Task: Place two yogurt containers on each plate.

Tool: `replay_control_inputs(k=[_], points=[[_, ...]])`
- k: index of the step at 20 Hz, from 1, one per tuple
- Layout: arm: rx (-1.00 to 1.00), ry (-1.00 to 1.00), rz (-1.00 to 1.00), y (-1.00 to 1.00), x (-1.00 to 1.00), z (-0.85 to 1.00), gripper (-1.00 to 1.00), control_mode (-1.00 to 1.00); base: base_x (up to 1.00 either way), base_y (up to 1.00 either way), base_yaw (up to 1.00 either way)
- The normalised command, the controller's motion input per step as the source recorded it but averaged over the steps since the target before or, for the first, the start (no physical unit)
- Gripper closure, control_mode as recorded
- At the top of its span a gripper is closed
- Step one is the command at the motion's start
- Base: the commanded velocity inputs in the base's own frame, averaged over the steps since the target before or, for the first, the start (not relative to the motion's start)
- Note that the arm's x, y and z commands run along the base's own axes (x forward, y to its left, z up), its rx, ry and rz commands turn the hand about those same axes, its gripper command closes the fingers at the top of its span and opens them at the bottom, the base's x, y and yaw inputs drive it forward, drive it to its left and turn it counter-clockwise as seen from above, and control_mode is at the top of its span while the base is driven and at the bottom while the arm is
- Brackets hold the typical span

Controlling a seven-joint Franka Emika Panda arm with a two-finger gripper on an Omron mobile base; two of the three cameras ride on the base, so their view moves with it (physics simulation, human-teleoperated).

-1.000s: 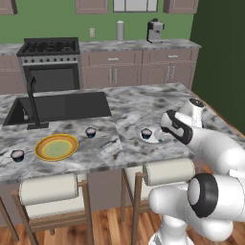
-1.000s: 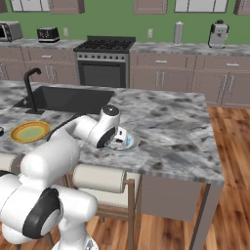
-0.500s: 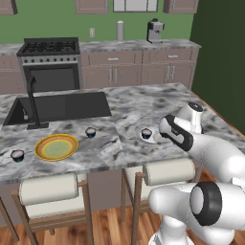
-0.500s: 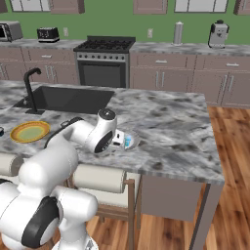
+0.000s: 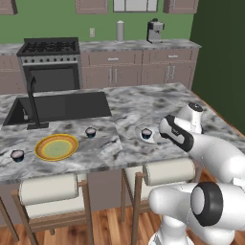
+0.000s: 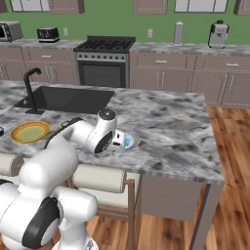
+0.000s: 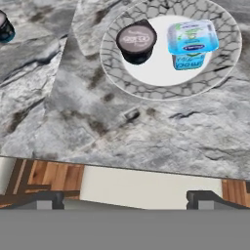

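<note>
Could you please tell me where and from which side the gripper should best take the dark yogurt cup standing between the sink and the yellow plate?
Probably from straight above, closing across the round side wall of the yogurt cup just below its pale top. It stands upright and alone on the counter, apart from the yellow plate, so both sides look free.

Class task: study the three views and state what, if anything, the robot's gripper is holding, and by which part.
Nothing is held. The gripper is open, hovering with empty fingertips beside the white-grey plate, on which sit a dark round yogurt container and a light-blue translucent tub.
</note>
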Motion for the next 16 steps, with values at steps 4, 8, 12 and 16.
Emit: replay_control_inputs(k=[4, 8, 12, 16], points=[[0.0, 0.0, 0.0, 0.0, 0.0, 0.0, -1.0, 1.0, 0.0, 0.0, 0.0], [0.0, 0.0, 0.0, 0.0, 0.0, 0.0, -1.0, 1.0, -0.35, 0.17, -0.01], [0.0, 0.0, 0.0, 0.0, 0.0, 0.0, -1.0, 1.0, -0.25, 0.8, 0.0], [0.0, 0.0, 0.0, 0.0, 0.0, 0.0, -1.0, 1.0, 0.01, 0.96, 0.0]])
